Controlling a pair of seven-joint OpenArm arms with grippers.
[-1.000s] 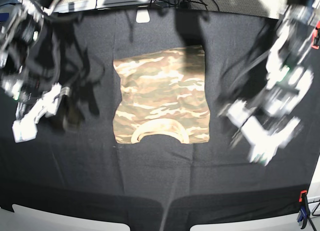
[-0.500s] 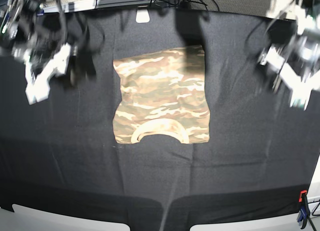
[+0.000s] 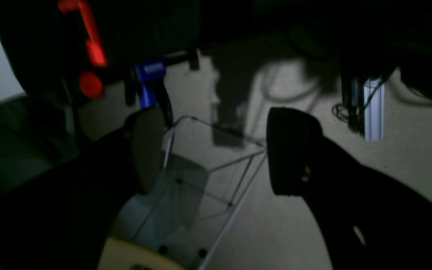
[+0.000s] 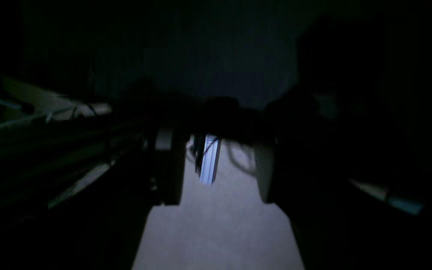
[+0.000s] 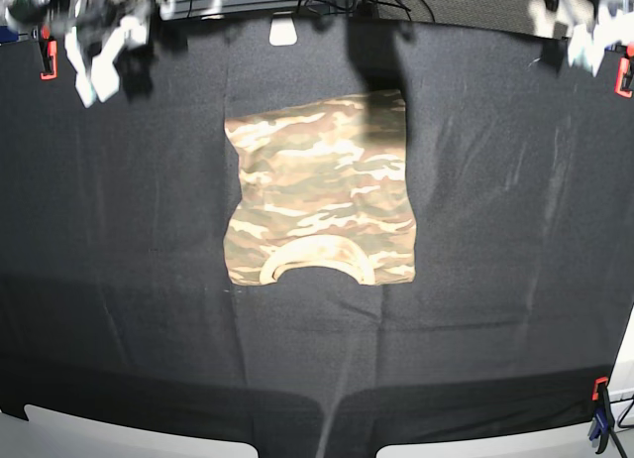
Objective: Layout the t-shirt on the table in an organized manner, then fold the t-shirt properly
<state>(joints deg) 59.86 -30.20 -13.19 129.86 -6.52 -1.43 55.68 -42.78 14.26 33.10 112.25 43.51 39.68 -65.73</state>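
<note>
left wrist view: the left hand [image 3: 216, 150] is spread wide, its two dark fingers [image 3: 294, 150] apart with nothing between them. behind it lies a pale floor with a thin wire frame [image 3: 216, 165], a red clamp [image 3: 88, 45] and a blue clamp [image 3: 146, 82] at the upper left. the t-shirt does not show here

right wrist view: very dark. the right hand [image 4: 214, 168] is spread too, its pale fingers [image 4: 169, 165] parted around empty space, with a pale floor and a light strip [image 4: 209, 159] seen through the gap

base view: the t-shirt [image 5: 322, 190] lies flat near the middle of the surface [image 5: 515, 280], folded into a compact block with the pale neck band at its near edge, touched by neither arm. the right hand [image 5: 99, 52] is a blur at the far left corner beside a red clamp [image 5: 46, 57]; the left hand [image 5: 586, 42] is a blur at the far right corner, well apart from the shirt
</note>
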